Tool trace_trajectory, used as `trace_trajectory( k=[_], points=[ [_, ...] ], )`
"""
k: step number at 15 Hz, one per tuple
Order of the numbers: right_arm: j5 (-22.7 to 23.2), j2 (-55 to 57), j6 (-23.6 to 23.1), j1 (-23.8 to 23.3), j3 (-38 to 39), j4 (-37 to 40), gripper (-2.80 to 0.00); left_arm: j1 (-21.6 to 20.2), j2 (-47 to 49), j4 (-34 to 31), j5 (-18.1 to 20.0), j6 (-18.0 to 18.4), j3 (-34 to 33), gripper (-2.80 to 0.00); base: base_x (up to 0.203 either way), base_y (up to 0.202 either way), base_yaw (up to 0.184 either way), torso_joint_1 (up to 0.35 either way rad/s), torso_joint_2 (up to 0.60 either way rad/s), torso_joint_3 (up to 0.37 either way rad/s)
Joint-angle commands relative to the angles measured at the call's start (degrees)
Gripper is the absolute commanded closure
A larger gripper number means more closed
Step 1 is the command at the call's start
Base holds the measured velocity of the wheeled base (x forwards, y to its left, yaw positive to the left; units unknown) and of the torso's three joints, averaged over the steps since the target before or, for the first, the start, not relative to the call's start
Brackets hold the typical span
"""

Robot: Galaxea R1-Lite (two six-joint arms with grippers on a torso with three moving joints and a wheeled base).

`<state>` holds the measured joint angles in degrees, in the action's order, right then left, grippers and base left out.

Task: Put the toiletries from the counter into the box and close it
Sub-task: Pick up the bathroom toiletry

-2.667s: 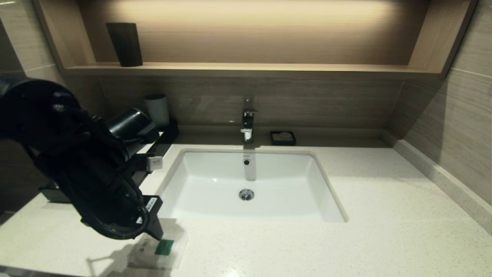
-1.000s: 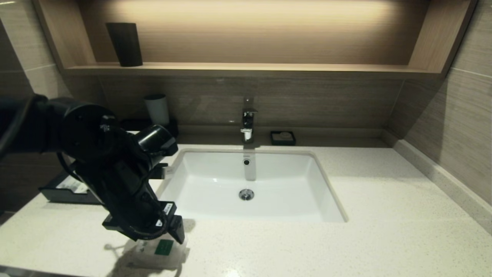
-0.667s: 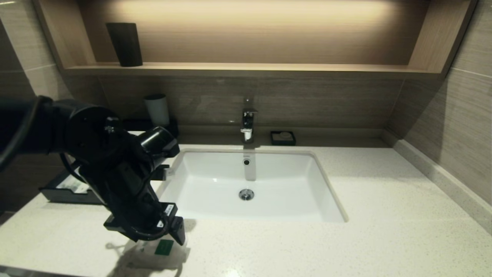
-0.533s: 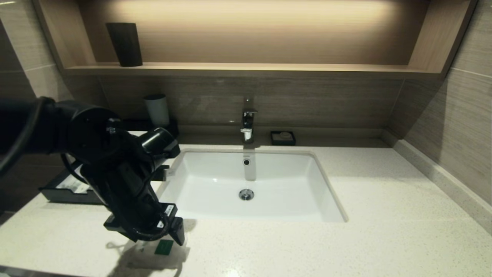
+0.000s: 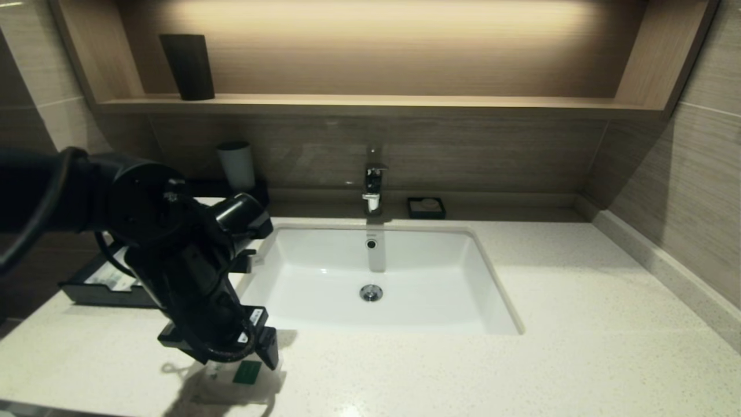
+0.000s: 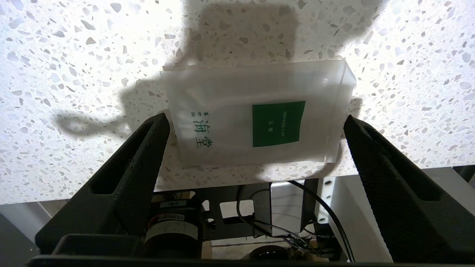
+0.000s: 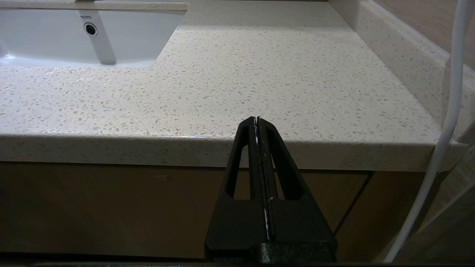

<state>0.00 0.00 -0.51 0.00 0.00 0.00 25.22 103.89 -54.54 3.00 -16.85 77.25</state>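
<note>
- At far left, against the wall, box (image 5: 95, 284) sits on worktop (image 5: 579, 324); drawer part open toward the front w/ a pale packet inside, rest hidden behind the arm.
- Left arm reaches from the left edge, down & fwd over the worktop's front left.
- Left pincer (image 6: 256, 122) hangs above the square packet (image 6: 259, 118), fingers spread wide, one tip (image 6: 157, 129) off each side edge of the packet; whether they touch it can't be told. In head view the pincer (image 5: 231, 362) covers the packet's rear part.
- Packet (image 5: 243, 379) lies flat on worktop, near the front edge, in front of the basin's left corner; green label (image 6: 278, 123) face up, green print beside it.
- White cup (image 5: 236, 165) stands at the back wall, left of the tap.
- Basin (image 5: 324, 278) mid-worktop, tap (image 5: 373, 185) behind it, drain (image 5: 371, 292) in the middle.
- Soap dish (image 5: 426, 207) just right of the tap, at the wall.
- Right pincer (image 7: 256, 122): fingers pressed together, nothing between; parked low, in front of the worktop's front edge, right of the basin (image 7: 74, 37).
</note>
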Motion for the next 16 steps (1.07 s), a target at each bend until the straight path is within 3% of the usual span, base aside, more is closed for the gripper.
trace_trajectory(
  k=[1, 16],
  points=[
    [0.0, 0.0, -0.02, 0.0, 0.0, 0.0, 0.0, 0.0, 0.43, -0.3, -0.01, -0.11, -0.08, -2.8, 0.0, 0.0, 0.0, 0.0, 0.0, 0.0],
    [0.0, 0.0, -0.02, 0.09, 0.0, 0.0, 0.0, 0.0, 0.81, 0.14, -0.01, -0.2, -0.31, -2.8, 0.0, 0.0, 0.0, 0.0, 0.0, 0.0]
  ],
)
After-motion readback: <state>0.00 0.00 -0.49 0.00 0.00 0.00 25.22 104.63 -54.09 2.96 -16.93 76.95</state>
